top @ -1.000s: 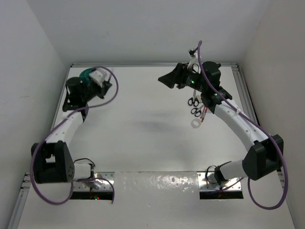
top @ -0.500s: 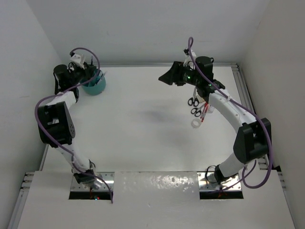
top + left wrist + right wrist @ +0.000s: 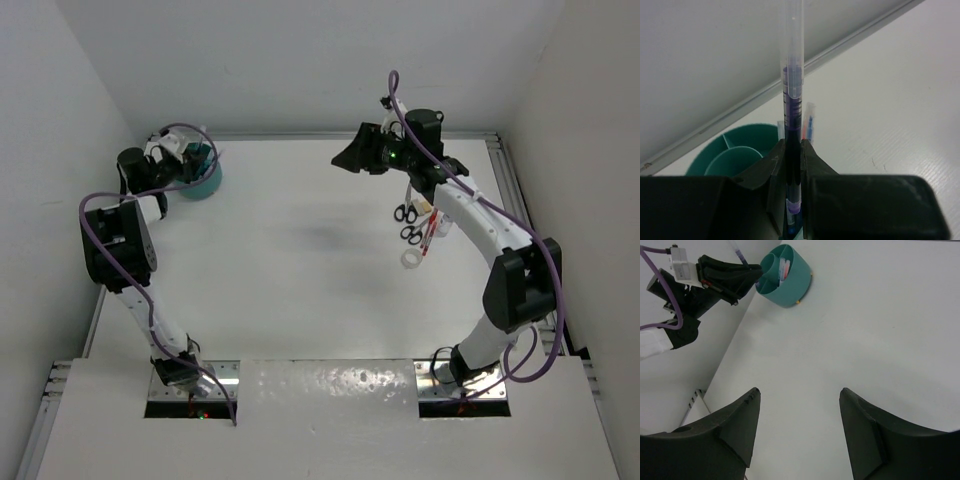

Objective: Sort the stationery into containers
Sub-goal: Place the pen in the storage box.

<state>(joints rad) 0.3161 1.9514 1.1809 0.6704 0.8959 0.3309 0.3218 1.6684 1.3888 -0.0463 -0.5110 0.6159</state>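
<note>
at organiser (image 3: 735, 150), left gripper (image 3: 792, 165) pinches pen (image 3: 791, 75)

We note bright, even overhead light; faint soft shadow mid-frame on bench (image 3: 300, 300); glare patch bottom centre; left-wrist foreground blurred.

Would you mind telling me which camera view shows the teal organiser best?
The right wrist view: the whole teal organiser shows, dividers included. The left wrist view catches only part of its rim behind the left gripper holding a pen; in the top view that gripper partly covers it.
</note>
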